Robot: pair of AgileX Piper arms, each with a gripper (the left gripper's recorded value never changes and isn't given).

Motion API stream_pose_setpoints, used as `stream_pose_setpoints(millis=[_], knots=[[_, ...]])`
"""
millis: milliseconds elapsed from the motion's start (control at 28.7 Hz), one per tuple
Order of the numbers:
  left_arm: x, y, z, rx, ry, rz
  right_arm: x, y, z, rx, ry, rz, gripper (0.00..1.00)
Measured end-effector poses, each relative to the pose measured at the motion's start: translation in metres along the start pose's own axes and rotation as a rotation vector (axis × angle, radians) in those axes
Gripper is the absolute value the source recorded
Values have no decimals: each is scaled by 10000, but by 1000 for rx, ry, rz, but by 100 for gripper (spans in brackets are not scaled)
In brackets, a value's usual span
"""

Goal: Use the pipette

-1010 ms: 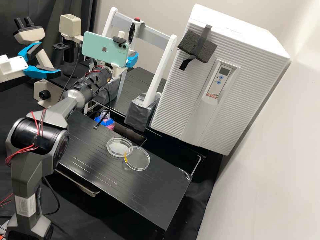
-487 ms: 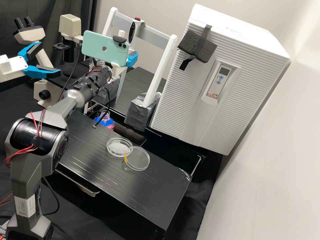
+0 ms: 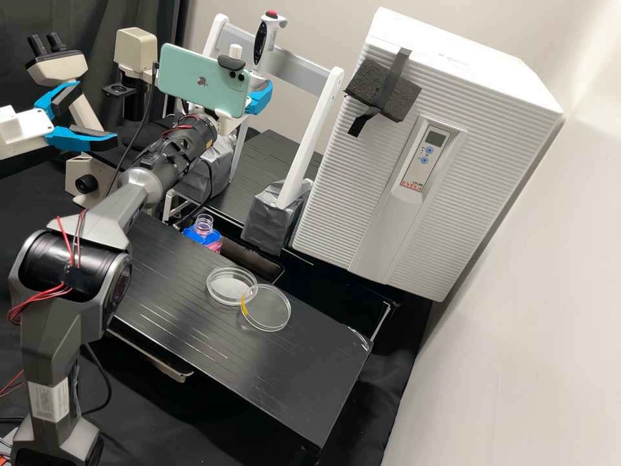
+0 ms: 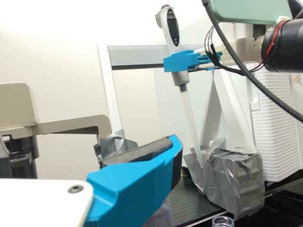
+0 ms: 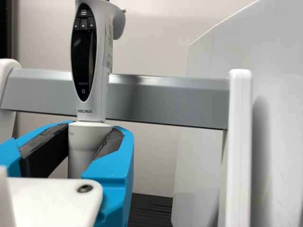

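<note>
Your right end effector (image 3: 257, 103) is closed on the pipette (image 3: 264, 37), gripping it around the lower barrel, just under the display; in the right wrist view the two blue fingers (image 5: 111, 142) press on either side of the white shaft (image 5: 84, 146). The pipette stands nearly upright, red button on top, with its head above the grey crossbar of the white stand (image 3: 310, 68). From the left wrist view you see the pipette (image 4: 171, 33) clamped in that end effector (image 4: 183, 61), with its long clear tip (image 4: 190, 123) pointing down and free in the air in front of the stand's taped foot (image 4: 234, 177). Your left end effector (image 3: 90, 115) sits well apart, far to the left by the microscope (image 3: 55, 65), its fingers spread wide and holding nothing; one finger (image 4: 137, 182) shows in its own view. On the desk (image 3: 291, 375) below, an open bottle (image 3: 206, 232) stands near the stand's base, and two clear dishes (image 3: 231, 285) (image 3: 266, 309) lie touching each other. A phone (image 3: 204, 83) is mounted on the right arm, and a white ribbed machine (image 3: 440, 149) stands beside the stand.
</note>
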State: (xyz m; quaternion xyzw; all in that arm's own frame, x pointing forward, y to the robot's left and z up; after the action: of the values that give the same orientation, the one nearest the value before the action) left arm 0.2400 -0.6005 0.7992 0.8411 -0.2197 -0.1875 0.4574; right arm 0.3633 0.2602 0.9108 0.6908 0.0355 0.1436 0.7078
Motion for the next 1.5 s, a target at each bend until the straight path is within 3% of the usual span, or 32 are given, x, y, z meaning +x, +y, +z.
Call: stream_pose_setpoints(millis=[279,522,766,870,975,1079,1358,1497], knots=[[0,0,-2,0,1,0,-208,-25,59,39,-13,18,0],[8,-27,-7,0,2,-9,-412,-143,129,33,-21,40,0],[130,-316,34,-21,1,-95,-562,-292,240,69,-50,-7,0],[162,-455,54,-6,-6,-142,-609,-324,281,84,-59,-11,0],[172,-570,66,-5,-7,-189,-656,-340,297,92,-59,-4,0],[179,-648,70,14,-11,-213,-679,-359,312,101,-60,2,0],[184,-842,61,8,2,-300,-734,-402,310,116,-50,37,0],[184,-850,60,8,3,-304,-730,-453,326,107,-45,68,0]])
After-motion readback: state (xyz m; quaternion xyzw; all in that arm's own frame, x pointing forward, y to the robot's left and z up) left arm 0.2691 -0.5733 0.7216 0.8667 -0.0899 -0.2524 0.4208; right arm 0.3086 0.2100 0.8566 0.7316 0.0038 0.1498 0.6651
